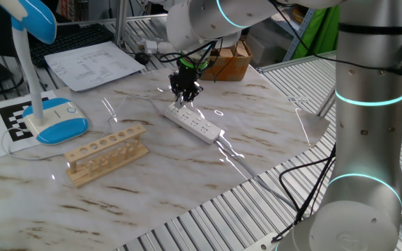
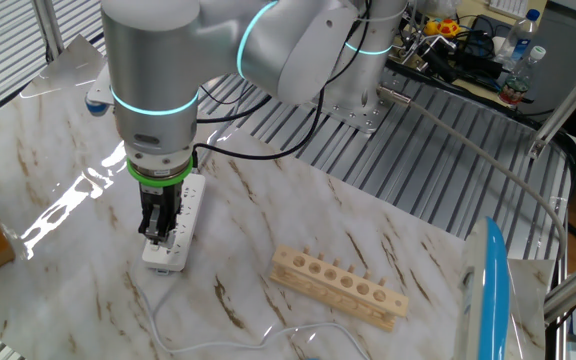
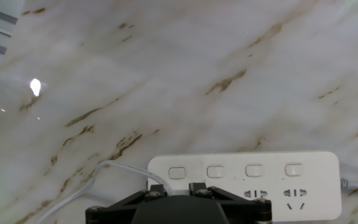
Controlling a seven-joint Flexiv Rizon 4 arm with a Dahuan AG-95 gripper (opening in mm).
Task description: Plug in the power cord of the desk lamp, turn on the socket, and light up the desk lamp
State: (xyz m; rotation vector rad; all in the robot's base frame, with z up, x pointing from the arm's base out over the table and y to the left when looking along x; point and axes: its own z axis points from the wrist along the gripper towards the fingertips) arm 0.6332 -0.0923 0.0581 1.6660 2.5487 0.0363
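Observation:
The desk lamp (image 1: 53,118) stands at the table's left, its blue head (image 1: 37,17) raised; its head also shows in the other fixed view (image 2: 495,295). The socket, a long white strip (image 1: 195,125), lies mid-table. My gripper (image 1: 185,99) stands straight down on the strip's far end (image 2: 166,250), fingers close together. The thin white power cord (image 3: 86,182) arcs over the table and runs in under my hand (image 3: 179,208); its plug and my fingertips are hidden there. The cord trails on across the table (image 2: 218,335). Several switches (image 3: 215,172) line the strip.
A wooden rack (image 1: 107,153) with a row of holes lies between lamp and strip. The strip's thicker cable (image 1: 246,166) runs off towards the front edge. Papers (image 1: 93,64) and a cardboard box (image 1: 230,61) sit at the back. The arm's base (image 1: 365,139) stands at the right.

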